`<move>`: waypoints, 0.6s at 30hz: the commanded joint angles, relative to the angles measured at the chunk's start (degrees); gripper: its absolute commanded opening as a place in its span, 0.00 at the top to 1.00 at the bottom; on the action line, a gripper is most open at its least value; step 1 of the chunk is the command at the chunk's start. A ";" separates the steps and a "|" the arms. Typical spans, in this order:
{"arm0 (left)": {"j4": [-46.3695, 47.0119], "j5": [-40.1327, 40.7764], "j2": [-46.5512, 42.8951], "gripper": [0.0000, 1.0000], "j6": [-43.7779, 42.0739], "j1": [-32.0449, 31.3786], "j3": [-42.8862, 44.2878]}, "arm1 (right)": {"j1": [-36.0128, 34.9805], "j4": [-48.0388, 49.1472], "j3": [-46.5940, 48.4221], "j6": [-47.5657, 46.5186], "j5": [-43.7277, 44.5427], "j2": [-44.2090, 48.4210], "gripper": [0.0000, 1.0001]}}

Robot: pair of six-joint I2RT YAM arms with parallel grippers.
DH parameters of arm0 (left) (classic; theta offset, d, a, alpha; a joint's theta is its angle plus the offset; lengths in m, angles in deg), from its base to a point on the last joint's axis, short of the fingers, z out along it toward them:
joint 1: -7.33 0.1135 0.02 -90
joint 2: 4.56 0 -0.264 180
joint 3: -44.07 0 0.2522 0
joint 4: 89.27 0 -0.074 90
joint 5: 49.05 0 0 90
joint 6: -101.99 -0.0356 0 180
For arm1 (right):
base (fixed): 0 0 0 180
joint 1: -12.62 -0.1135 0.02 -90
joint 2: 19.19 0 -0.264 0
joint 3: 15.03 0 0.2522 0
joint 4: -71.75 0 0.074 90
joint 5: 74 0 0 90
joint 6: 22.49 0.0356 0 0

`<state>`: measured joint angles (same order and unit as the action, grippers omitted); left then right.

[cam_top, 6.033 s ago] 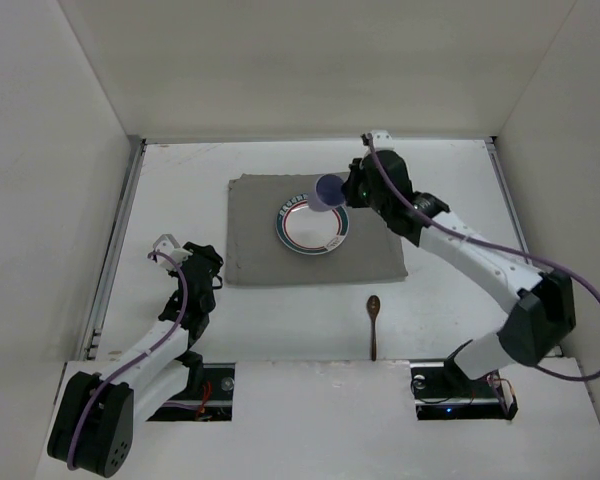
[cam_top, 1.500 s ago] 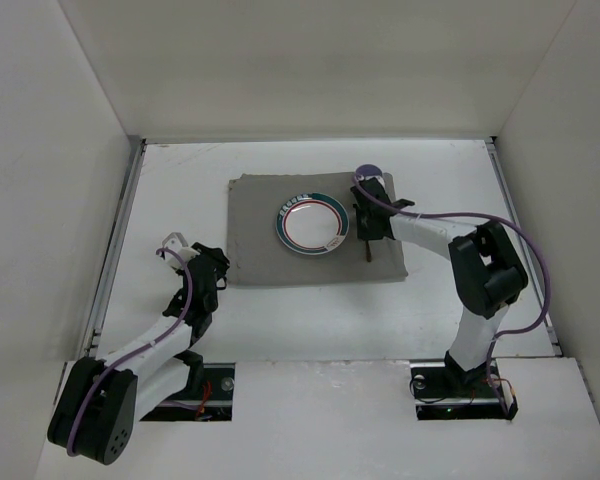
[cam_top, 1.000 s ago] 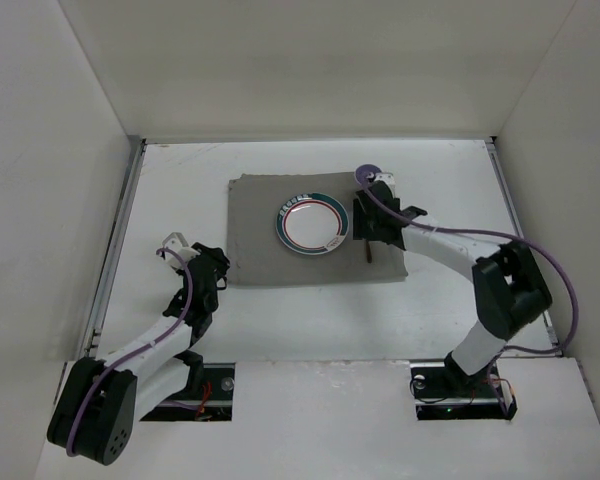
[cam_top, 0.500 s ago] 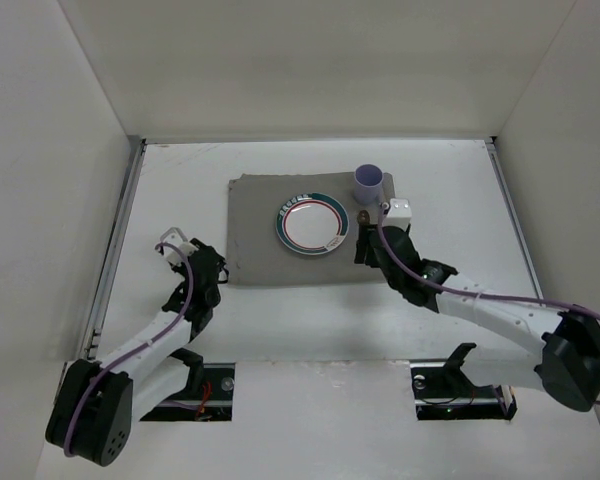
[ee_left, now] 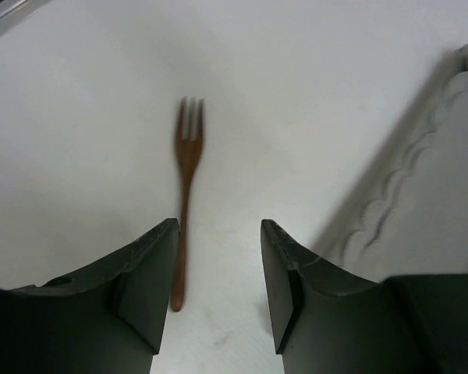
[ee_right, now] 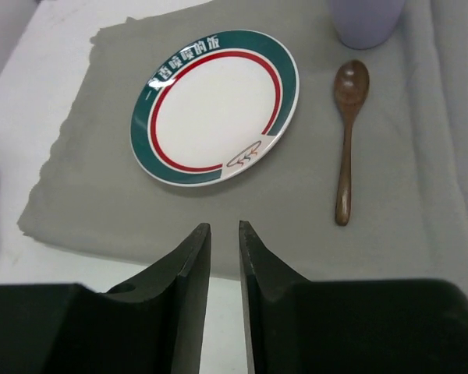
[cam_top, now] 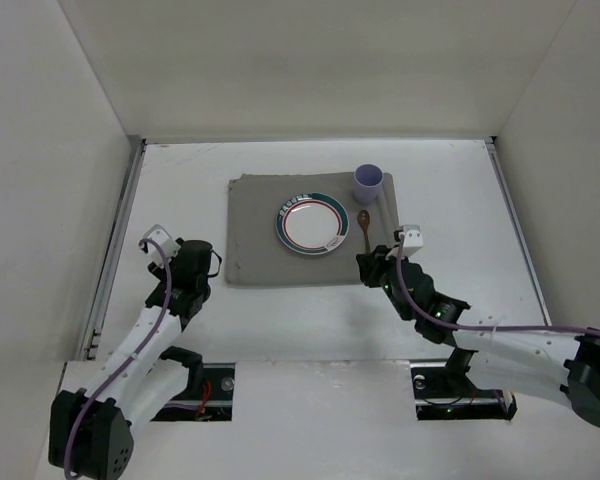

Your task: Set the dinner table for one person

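Robot lab, test-cell type. Plain white walls (cam_top: pixel 310 70) box in a white table (cam_top: pixel 450 180) with metal rails (cam_top: pixel 118 240). Two arms (cam_top: pixel 145 335) bolted at its near edge, purple cables (cam_top: pixel 510 327) along them, electronics (cam_top: pixel 460 395) exposed at the bases.

White Chinese-style characters along the green rim of the plate (ee_right: pixel 214 109), too small to read surely, a thin brown scribble mark at its lower inner edge, no other lettering legible

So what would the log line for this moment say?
plate, spoon, cup: on mat | fork: on table, left of mat | left gripper: open, over fork handle, not gripping | right gripper: empty, near mat's front edge
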<state>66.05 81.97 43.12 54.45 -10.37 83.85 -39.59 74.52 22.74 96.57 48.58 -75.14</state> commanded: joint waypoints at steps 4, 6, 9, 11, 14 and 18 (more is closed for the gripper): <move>-19.74 0.38 -2.06 0.56 3.24 4.46 4.83 | -0.57 9.04 -2.48 3.11 -1.98 1.89 0.66; -22.21 -0.14 -2.24 0.55 4.12 5.34 5.35 | -0.57 9.22 -2.04 3.37 -3.92 0.49 0.63; -25.37 -1.02 -0.67 0.55 3.86 7.27 5.88 | -0.57 8.78 -1.42 3.28 -4.71 -1.18 0.58; -26.61 -2.16 -0.13 0.55 4.30 8.16 5.45 | -0.57 8.78 -1.42 3.46 -4.72 -1.27 0.57; -26.87 -3.92 1.18 0.55 4.83 8.51 5.44 | -0.57 9.13 -1.51 3.46 -4.98 -1.36 0.58; -26.26 -5.77 4.96 0.57 5.88 9.21 5.18 | -2.93 9.57 -2.03 1.97 -4.37 2.05 0.72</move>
<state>41.94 78.65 46.40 59.52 -1.65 87.54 -40.36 79.46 20.16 99.19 44.21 -76.01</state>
